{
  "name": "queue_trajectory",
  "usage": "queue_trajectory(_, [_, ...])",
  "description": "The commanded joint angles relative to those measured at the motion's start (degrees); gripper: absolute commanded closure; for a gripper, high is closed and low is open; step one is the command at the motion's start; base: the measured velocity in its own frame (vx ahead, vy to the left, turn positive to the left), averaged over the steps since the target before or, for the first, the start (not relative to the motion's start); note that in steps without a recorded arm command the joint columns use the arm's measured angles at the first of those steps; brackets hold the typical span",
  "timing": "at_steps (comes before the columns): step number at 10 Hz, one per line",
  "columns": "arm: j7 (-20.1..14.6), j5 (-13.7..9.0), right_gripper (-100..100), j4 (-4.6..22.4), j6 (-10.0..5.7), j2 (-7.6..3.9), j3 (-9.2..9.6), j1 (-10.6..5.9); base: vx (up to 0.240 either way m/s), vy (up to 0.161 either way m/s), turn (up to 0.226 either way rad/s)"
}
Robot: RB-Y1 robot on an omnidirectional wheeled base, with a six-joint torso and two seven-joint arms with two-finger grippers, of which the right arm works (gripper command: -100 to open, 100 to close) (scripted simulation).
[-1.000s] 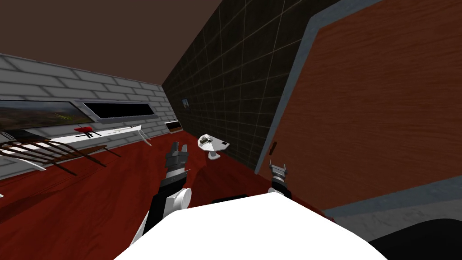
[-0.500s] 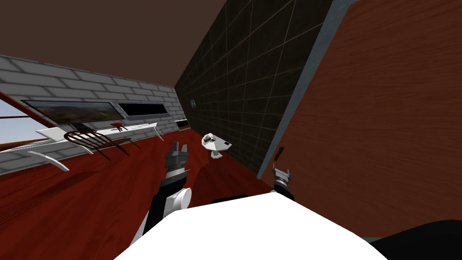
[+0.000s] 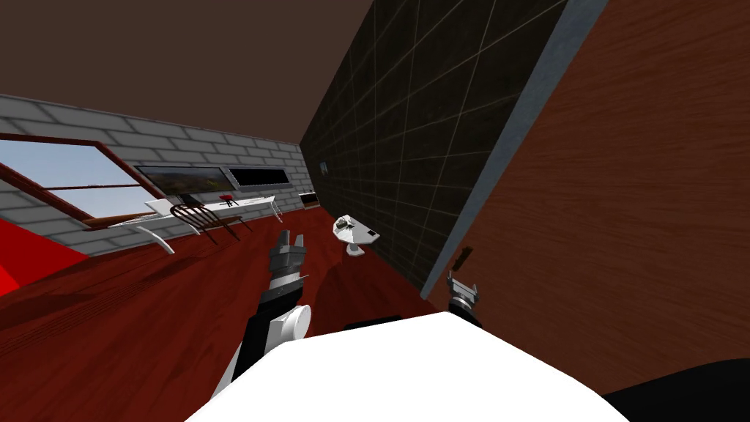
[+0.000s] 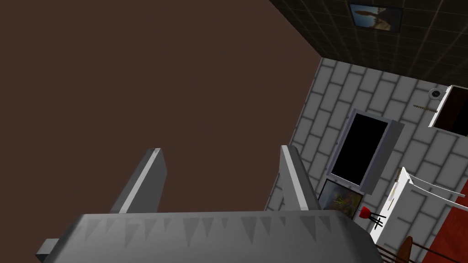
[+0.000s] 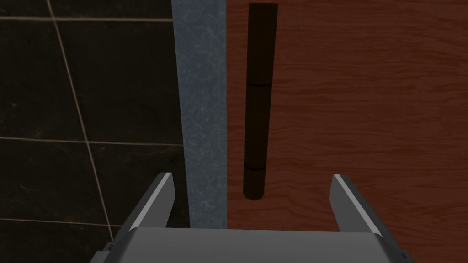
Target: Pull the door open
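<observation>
The door [image 3: 622,205], a big red-brown wood-grain slab, should swing heavy and stiff. On the door's edge by the grey frame [image 5: 201,114], the dark bar handle [image 5: 258,100] is the hold: slim, rigid. The right gripper [image 5: 252,177] faces the door, fingers spread, the handle's end lined up between them, ungripped. The left gripper [image 4: 221,153] hangs well off the door, fingers apart.

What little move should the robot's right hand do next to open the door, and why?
Probably ease the right gripper forward until its open fingers straddle the dark handle, ready to close on it. The handle is lined up between the fingers on the reddish-brown door, but the head view shows a gap between gripper and handle.
</observation>
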Motion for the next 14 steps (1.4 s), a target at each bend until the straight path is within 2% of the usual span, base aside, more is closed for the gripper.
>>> queue_trajectory(1, [-1.43, -1.39, -100, 1.93, -0.66, -0.12, 0.08, -0.33, 0.034, -0.118, 0.146])
queue_trajectory(3, [-1.63, -1.4, -100, 2.4, -0.75, -0.2, 0.14, -0.53, 0.018, -0.062, 0.054])
queue_trajectory(4, [-3.89, 0.32, -100, 3.56, -0.67, -0.75, -0.2, -0.63, 0.104, -0.033, -0.147])
queue_trajectory(8, [-7.73, 3.62, -100, 5.35, -0.27, -1.75, -0.85, -0.71, 0.139, -0.029, -0.079])
queue_trajectory(14, [-15.0, 9.9, -100, 8.76, 0.49, -3.64, -2.09, -0.86, 0.097, -0.029, -0.096])
